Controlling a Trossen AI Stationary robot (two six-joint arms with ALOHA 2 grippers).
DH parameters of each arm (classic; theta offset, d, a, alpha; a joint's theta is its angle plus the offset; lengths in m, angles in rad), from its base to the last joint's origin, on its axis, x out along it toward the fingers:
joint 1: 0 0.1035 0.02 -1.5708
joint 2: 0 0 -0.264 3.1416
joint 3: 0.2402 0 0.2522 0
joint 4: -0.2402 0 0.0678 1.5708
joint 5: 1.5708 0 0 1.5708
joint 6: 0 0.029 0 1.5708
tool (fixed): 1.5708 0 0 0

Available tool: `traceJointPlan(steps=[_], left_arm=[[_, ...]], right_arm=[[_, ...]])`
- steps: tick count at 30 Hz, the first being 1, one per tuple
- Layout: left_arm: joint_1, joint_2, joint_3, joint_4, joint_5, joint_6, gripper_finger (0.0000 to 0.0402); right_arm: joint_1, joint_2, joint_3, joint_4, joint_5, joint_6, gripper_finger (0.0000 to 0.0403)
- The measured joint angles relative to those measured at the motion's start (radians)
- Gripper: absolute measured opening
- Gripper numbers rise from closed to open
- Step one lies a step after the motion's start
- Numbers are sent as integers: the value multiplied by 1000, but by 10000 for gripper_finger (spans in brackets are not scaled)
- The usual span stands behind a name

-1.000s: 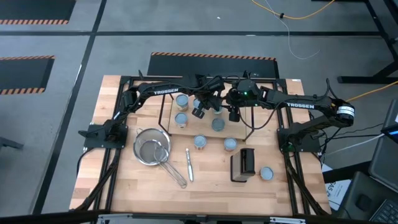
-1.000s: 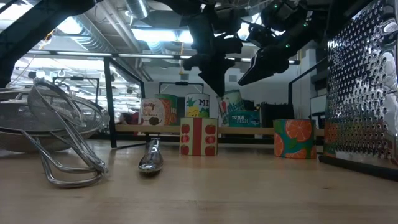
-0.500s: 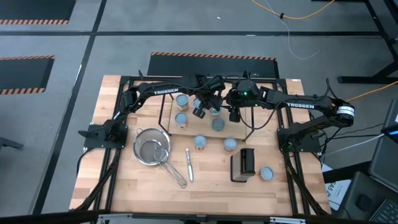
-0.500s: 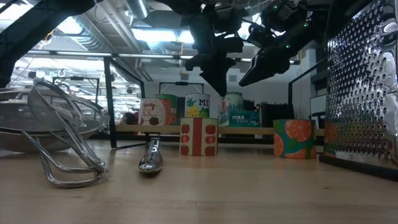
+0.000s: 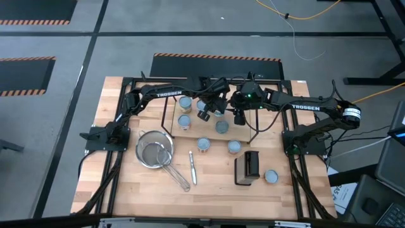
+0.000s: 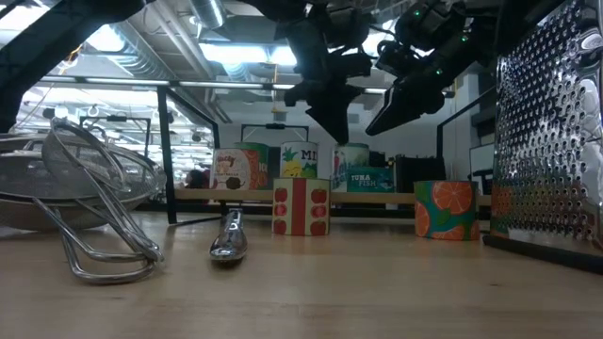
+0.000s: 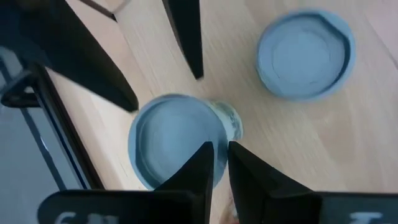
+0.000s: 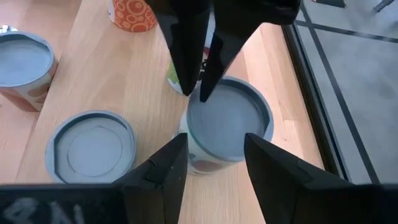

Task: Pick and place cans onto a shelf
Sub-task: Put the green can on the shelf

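Note:
The shelf [image 5: 196, 130] stands at the table's far middle and carries several cans with pale blue tops. One of them [image 8: 227, 127] stands upright on its base on the board, also seen in the high view [image 5: 218, 112] and the left wrist view [image 7: 174, 146]. My right gripper [image 8: 214, 162] is open above this can, one finger on either side, clear of it. My left gripper [image 7: 219, 155] is shut and empty, its tips hovering over the same can's rim. Three more cans [image 5: 203, 145] [image 5: 233, 147] [image 5: 271, 176] stand on the tabletop.
A metal mesh strainer [image 5: 155, 151] lies at the near left, with a spoon [image 5: 193, 168] beside it. A metal box [image 5: 248, 166] grater stands at the near right. The shelf's black wire frames [image 5: 166, 117] rise at its short ends, close to both grippers.
My right gripper has barely moved and stays over the can on the shelf. The can has settled upright on the board.

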Motion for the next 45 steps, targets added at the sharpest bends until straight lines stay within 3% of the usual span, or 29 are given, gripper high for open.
traceJointPlan(steps=[14,24,32,36,45], left_arm=[[-41,-80,3,-40,-16,-53,16],[-38,-281,2,-220,39,-191,1],[-50,-444,-16,-389,118,-374,4],[-87,-553,-159,-335,151,-438,1],[-200,-857,-707,72,76,-620,12]], right_arm=[[7,-69,52,-77,0,19,163],[96,-104,207,-318,-1,68,163],[211,-103,249,-371,-1,85,163],[256,-103,249,-409,-1,133,163],[320,-89,249,-430,-10,185,163]])
